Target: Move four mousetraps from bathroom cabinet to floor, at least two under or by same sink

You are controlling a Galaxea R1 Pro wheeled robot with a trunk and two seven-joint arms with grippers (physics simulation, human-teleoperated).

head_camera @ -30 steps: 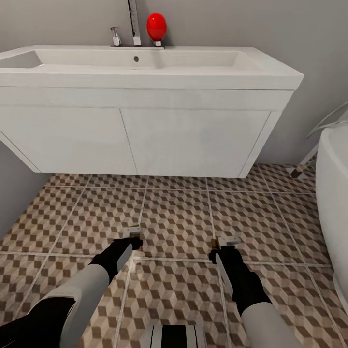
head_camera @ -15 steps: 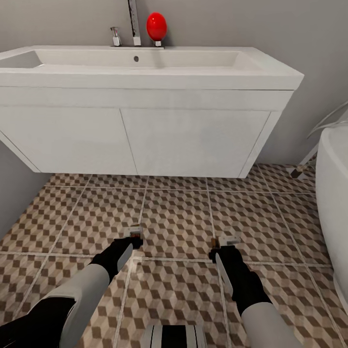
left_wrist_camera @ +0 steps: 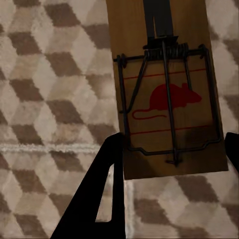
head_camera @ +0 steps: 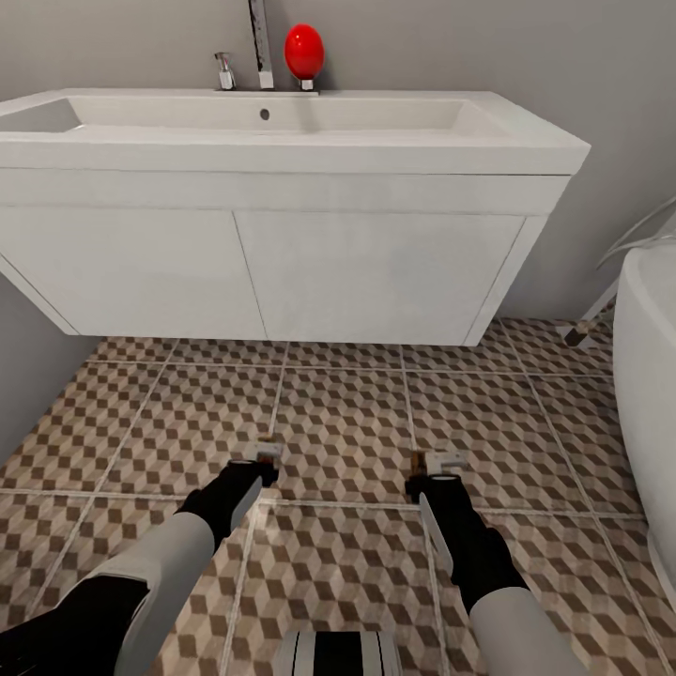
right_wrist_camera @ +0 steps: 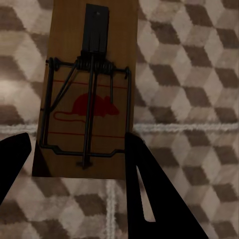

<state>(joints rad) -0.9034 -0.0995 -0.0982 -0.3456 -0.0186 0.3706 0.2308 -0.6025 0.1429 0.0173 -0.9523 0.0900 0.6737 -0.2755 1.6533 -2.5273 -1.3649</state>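
Little has moved in the past second: the pale tip ahead of the left claw (head_camera: 260,462) sits a touch farther from the black wrist than before, and the piece at the right claw (head_camera: 434,469) has shifted just as slightly, while both arms keep low over the bathroom floor (head_camera: 347,422) and the camera has not budged.

Seen from the head, both claws reach forward over the cube-patterned tiles in front of the bathroom sink (head_camera: 282,127), whose white vanity (head_camera: 282,272) hangs clear of the floor (a red egg-shaped object (head_camera: 304,51) stands by the chrome faucet (head_camera: 260,42)). The edge of a white bathtub (head_camera: 648,376) shows at the right.

The left wrist view shows a mousetrap (left_wrist_camera: 167,89) between the left claw's two dark fingers (left_wrist_camera: 99,194), which stand apart at the board's near corners; whether they press its edges cannot be told. Its long axis runs along the fingers, the black catch end pointing away from the wrist and the red mouse print facing up.

The right wrist view shows a second mousetrap (right_wrist_camera: 89,94) likewise set between the right claw's parted fingers (right_wrist_camera: 149,194), one finger touching the board's near corner, the other just beside it; a firm grip cannot be confirmed. Its long axis also runs lengthwise away from the wrist, black catch at the far end, tilted slightly off the grout line.
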